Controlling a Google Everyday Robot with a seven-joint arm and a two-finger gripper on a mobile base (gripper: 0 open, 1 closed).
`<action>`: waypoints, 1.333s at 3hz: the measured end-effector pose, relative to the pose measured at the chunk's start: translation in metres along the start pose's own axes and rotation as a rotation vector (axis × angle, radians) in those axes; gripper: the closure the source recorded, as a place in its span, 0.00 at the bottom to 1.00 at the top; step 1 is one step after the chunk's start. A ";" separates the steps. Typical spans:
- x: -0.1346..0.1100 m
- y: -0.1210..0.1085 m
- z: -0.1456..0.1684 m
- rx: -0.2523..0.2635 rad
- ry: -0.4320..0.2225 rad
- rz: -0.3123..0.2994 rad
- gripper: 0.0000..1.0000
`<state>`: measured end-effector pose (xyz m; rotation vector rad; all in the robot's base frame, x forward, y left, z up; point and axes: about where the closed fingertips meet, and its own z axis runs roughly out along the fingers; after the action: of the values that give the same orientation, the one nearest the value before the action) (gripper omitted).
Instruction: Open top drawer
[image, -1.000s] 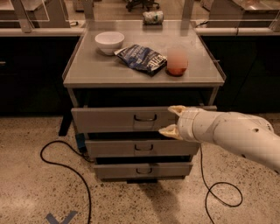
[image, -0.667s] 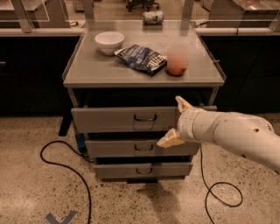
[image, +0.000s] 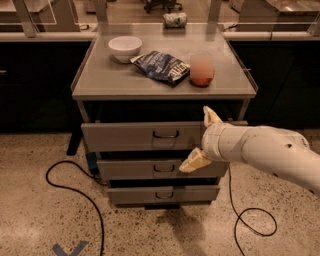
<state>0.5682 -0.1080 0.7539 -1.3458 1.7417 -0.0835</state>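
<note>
Speckled floor (image: 40, 220) surrounds a grey bench (image: 100, 80) with three drawers. Its top drawer (image: 125, 136) sits just behind and to the left of the claw (image: 203, 139), its front forward of the lower drawers (image: 130, 170), so it looks clearly pulled open. The dark pull (image: 165, 134) lies left of the claw, untouched. The claw hangs wide open, gripping nothing. Only backing the claw away seems left to do. Above the claw rest a bowl (image: 125, 47), a snack bag (image: 162, 66) and a pink lump (image: 202, 71).
</note>
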 end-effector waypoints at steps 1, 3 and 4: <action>0.024 -0.006 0.018 -0.061 0.063 0.003 0.00; 0.076 -0.002 0.027 -0.206 0.249 -0.031 0.00; 0.075 -0.004 0.034 -0.208 0.247 -0.032 0.00</action>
<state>0.5943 -0.1547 0.6907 -1.5688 1.9781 -0.0916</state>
